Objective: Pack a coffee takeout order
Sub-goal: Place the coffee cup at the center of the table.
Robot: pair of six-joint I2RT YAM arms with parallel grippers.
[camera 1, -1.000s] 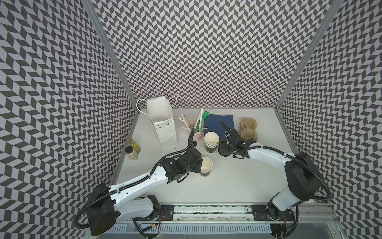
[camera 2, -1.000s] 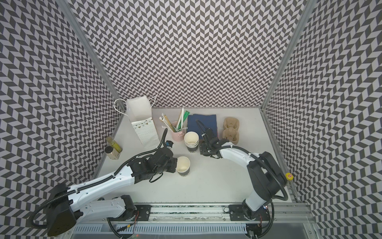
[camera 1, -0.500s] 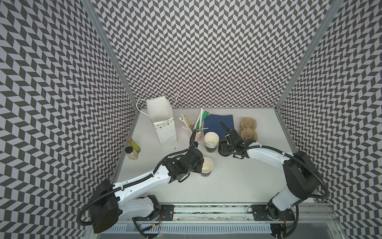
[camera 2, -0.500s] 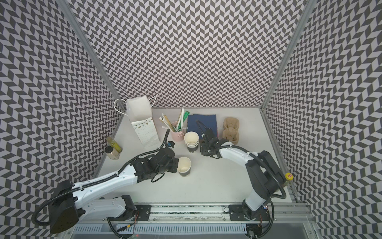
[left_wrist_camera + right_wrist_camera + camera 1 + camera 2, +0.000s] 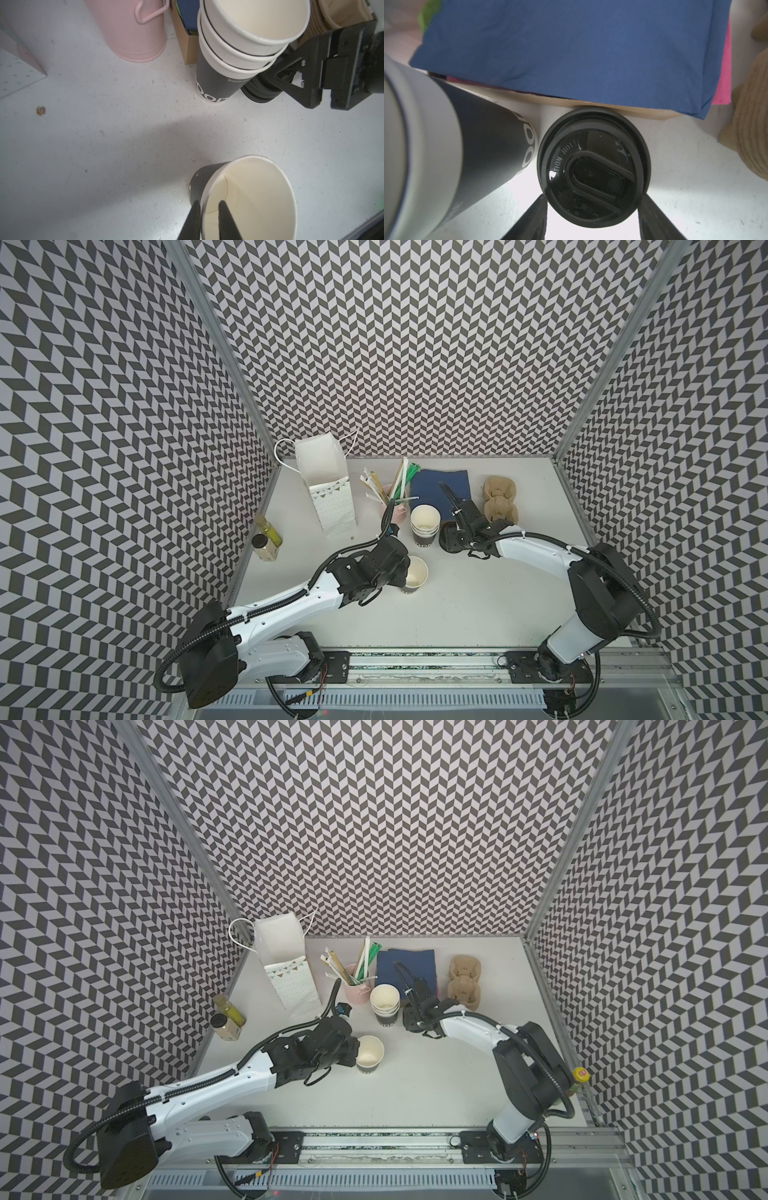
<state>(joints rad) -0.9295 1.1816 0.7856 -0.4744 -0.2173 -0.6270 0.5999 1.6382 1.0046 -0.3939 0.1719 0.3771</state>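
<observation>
my left end effector (image 5: 208,201) slightly parted astride the rim of the dark paper cup (image 5: 249,197), my right end effector (image 5: 593,196) spread either side of the black lid (image 5: 593,166), contact unclear

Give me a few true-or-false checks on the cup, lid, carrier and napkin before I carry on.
1. The lone cup at the left gripper wears a lid. False: it is lidless, and the fingers straddle its rim.
2. The right gripper has a finger on each side of the black lid. True.
3. That lid sits beside the cup stack. True.
4. The pulp carrier holds a cup. False: it is empty.
5. The navy napkin is in the white bag. False: it lies flat outside it.
</observation>
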